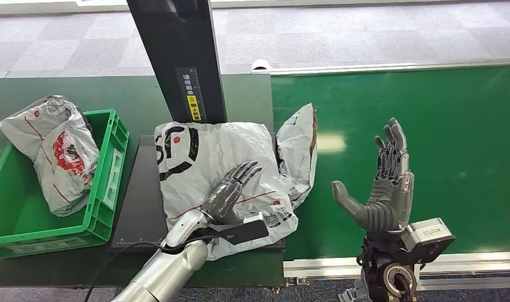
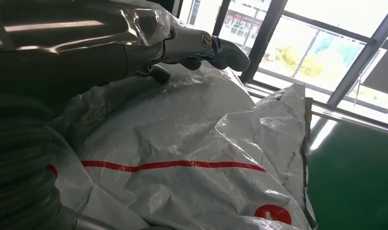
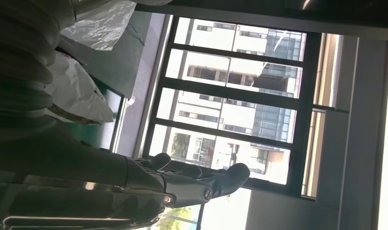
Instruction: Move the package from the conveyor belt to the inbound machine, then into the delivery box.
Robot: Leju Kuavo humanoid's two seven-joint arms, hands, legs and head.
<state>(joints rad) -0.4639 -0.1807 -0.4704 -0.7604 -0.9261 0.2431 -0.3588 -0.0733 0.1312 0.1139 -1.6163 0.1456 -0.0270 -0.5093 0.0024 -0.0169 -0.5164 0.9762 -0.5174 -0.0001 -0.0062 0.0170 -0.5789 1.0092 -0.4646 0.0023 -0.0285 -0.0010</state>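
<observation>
The big white package [image 1: 221, 163] is lying in the middle of the head view, on the dark flat plate of the inbound machine [image 1: 136, 207]. One end of it is hanging over onto the green conveyor belt [image 1: 429, 138] on the right. The machine's black post [image 1: 177, 56] is standing right behind it, at the top of the frame.

The left hand [image 1: 230, 192] is resting flat on top of the package, with its fingers [image 2: 221, 50] stretched out and not gripping anything. The right hand [image 1: 381, 189] is standing up over the belt at the lower right, fingers spread wide and holding nothing.

At the left edge, the green delivery box [image 1: 107, 182] is sitting on the counter [image 1: 133, 94], and another white bag [image 1: 54, 151] is already lying in it.

So the first part looks done: the package is off the belt and on the machine. The trip into the green box is not done yet.
</observation>
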